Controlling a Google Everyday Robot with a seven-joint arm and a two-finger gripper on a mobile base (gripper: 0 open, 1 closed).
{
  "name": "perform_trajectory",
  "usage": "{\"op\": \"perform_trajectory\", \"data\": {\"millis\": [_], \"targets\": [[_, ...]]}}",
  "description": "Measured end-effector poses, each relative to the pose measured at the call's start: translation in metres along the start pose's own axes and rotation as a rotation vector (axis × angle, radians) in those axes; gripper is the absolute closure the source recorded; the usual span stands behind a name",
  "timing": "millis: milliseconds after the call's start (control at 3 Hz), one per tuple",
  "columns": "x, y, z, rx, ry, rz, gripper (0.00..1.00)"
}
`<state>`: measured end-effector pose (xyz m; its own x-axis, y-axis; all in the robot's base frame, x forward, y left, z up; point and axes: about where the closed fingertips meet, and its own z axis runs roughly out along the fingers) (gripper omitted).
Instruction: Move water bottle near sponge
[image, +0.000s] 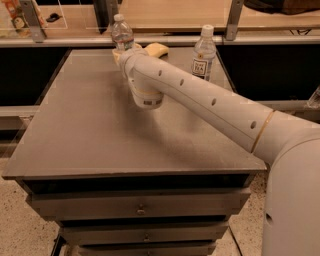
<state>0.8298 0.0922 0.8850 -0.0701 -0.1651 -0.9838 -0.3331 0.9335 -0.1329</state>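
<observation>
Well, gripper (119, 52) at twelve o'clock on the desk (100, 135), jaws' state I cannot tell; loosely held, small clear ribbed water bottle (122, 34) could topple near pale yellow sponge (158, 49).

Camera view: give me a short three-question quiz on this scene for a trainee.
1. True or false: the sponge lies between the water bottle and the tall bottle.
2. Where is the claw? A: at the water bottle's foot. B: beside the tall bottle. C: on top of the sponge.
3. Fill in: the tall bottle's cap is ___.

Key: 1 true; 2 A; 3 white.
</observation>
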Motion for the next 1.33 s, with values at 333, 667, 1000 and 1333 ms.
{"op": "perform_trajectory", "data": {"millis": [333,667,1000,1333], "targets": [[-0.001,0.000,0.000,0.000,0.000,0.000,1.00],[-0.001,0.000,0.000,0.000,0.000,0.000,1.00],[-0.001,0.000,0.000,0.000,0.000,0.000,1.00],[-0.015,-0.013,0.002,0.031,-0.047,-0.015,1.00]]}}
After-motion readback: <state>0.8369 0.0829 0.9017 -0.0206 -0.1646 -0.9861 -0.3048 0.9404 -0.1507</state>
